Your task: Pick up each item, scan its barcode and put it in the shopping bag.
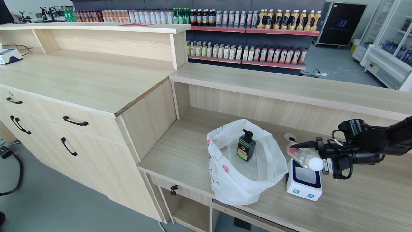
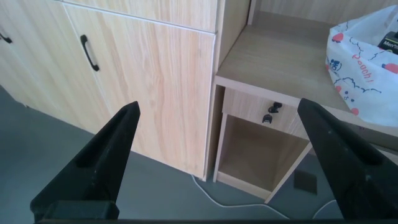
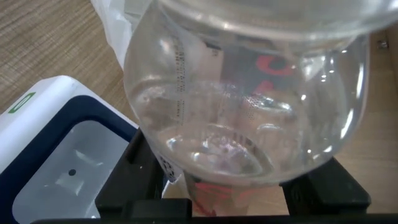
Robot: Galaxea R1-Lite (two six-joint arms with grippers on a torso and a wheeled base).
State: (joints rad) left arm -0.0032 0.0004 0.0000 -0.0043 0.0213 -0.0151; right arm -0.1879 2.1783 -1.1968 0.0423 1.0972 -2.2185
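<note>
My right gripper is shut on a clear plastic bottle, holding it on its side just above the white barcode scanner on the low counter. In the right wrist view the clear plastic bottle looms close, with the scanner beneath it. Left of the scanner stands the white shopping bag, open, with a dark pump bottle upright inside. My left gripper is open, low beside the counter above the grey floor, with a corner of the shopping bag beyond it.
A taller wooden counter with drawers rises on the left, a small white device at its far end. A raised ledge backs the low counter. Shelves of bottled drinks and fridges stand behind.
</note>
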